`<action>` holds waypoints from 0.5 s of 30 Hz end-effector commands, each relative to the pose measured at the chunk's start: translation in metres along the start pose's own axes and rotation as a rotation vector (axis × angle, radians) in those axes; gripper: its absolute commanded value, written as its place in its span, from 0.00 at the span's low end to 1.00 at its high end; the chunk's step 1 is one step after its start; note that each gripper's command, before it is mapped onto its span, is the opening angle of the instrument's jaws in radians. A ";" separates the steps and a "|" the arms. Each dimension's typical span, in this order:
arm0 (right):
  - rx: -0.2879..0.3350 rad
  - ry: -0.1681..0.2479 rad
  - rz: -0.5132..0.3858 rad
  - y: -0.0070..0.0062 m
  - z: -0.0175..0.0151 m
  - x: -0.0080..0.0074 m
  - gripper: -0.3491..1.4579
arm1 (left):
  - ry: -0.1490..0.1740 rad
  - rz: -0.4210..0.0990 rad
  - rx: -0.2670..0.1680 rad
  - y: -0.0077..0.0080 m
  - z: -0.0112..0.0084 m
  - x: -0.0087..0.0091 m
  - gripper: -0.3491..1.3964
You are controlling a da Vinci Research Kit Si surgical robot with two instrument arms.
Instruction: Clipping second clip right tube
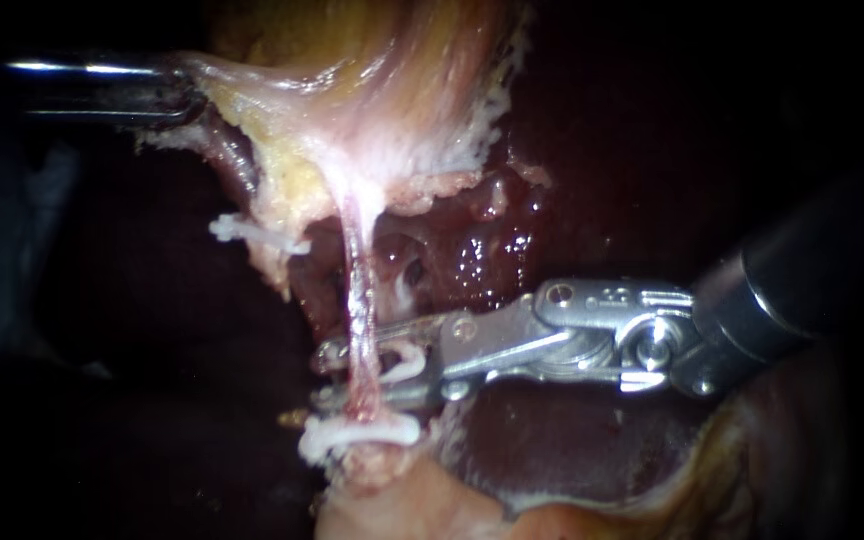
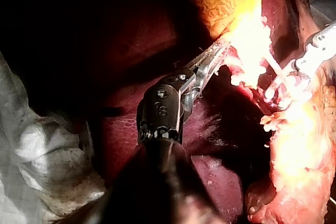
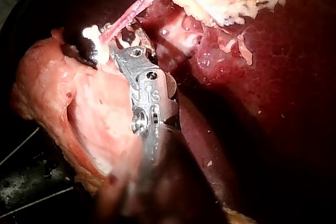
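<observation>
Here the right instrument (image 1: pixel 324 375) gapes narrowly astride the tube (image 1: pixel 355 270) above a clip (image 1: pixel 382 432); the left instrument (image 1: pixel 180 95) clenches gallbladder (image 1: pixel 372 80).

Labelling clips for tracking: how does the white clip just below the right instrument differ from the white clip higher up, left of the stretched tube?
The lower clip crosses the stretched tube right under the right instrument; the upper clip lies apart from both, beside the gallbladder and its yellowish edge. The lower clip lies level; the upper clip slopes slightly. Both are white and slim.
</observation>
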 end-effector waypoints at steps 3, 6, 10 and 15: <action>0.000 0.000 0.000 0.0001 0.0000 0.0000 0.27 | 0.000 0.000 0.000 0.0000 0.0000 0.0000 0.00; -0.007 0.001 0.000 0.0003 0.0000 0.0000 0.32 | 0.000 0.000 0.000 0.0000 0.0000 0.0000 0.00; -0.017 0.003 0.000 0.0006 -0.0001 -0.0002 0.38 | 0.000 0.000 0.000 0.0000 0.0000 0.0000 0.00; -0.048 0.009 0.000 0.0013 -0.0002 -0.0004 0.43 | 0.000 0.000 0.000 0.0000 0.0000 0.0000 0.00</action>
